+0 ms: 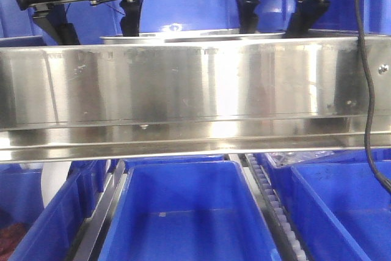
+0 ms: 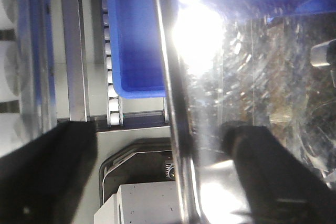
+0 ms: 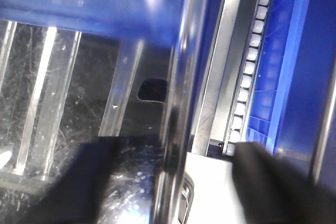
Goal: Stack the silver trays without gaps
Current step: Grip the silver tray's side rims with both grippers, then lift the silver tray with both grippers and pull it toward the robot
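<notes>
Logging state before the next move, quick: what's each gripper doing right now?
Left gripper: open, fingers straddling a rim of the silver tray, holding nothing.
Right gripper: open, straddling the opposite rim, holding nothing.

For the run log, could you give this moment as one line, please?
left claw: open, straddling silver tray rim | right claw: open, straddling opposite rim

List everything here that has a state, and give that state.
Tray: upright behind the rail, not gripped; the rail hides whether it is nested.
Left gripper: open, fingers astride the tray's left rim.
Right gripper: open, fingers astride the tray's right rim.
Middle bin: upright, looks empty.
</notes>
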Controlling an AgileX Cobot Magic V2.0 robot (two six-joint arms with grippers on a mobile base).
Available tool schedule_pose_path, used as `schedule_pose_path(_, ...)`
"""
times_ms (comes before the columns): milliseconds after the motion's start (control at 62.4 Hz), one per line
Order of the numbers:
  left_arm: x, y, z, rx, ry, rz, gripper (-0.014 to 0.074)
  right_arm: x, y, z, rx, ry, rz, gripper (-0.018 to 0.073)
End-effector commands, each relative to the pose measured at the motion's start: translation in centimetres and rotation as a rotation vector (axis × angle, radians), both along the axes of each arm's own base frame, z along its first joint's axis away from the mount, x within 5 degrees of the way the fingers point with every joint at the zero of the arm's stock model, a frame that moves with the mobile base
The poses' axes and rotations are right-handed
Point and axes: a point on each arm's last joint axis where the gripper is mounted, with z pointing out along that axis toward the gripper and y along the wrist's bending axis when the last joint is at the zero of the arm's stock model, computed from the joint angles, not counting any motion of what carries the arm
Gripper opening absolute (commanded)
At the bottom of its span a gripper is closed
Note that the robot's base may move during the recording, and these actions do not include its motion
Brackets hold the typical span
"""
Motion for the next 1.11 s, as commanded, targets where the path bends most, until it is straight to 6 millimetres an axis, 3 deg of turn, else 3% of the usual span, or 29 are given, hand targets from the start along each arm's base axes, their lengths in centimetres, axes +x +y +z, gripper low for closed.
schedule_pose_path(0, -0.7, 0.1, 2.7, -0.027, -0.058, -0.006, 0.0280, -1.5, -0.5, 3.5, 0.011, -0.029, 0.014, 0.0344)
schedule_pose_path(176, -0.7, 0.1, 2.7, -0.026, -0.059, -0.006, -0.0006, -1.5, -0.5, 3.5, 0.009, -0.023, 0.015, 0.0060)
schedule_pose_path(224, -0.7, 0.1, 2.7, -0.026, -0.059, -0.006, -0.0059, -1.5, -0.5, 3.5, 0.009, -0.023, 0.013, 0.0050)
schedule_pose_path(480, -0.8, 0.2, 2.7, -0.023, -0.054, -0.006, -0.0041, -1.5, -0.5, 3.6, 0.013, -0.025, 0.002, 0.0058)
schedule_pose_path(641, -1.2, 0.1, 4.0, -0.003, -0.044, -0.015, -0.0041, -2.0, -0.6, 4.3, 0.021, -0.026, -0.015, 0.0058)
schedule_pose_path(881, -2.9, -0.9, 7.5, 0.048, -0.153, -0.064, -0.0041, -4.3, -0.8, 8.0, -0.010, -0.128, -0.061, 0.0058)
schedule_pose_path(1089, -4.4, -0.5, 9.8, 0.022, -0.206, -0.070, -0.0041, -7.3, -0.1, 11.6, 0.026, -0.212, -0.060, 0.0058)
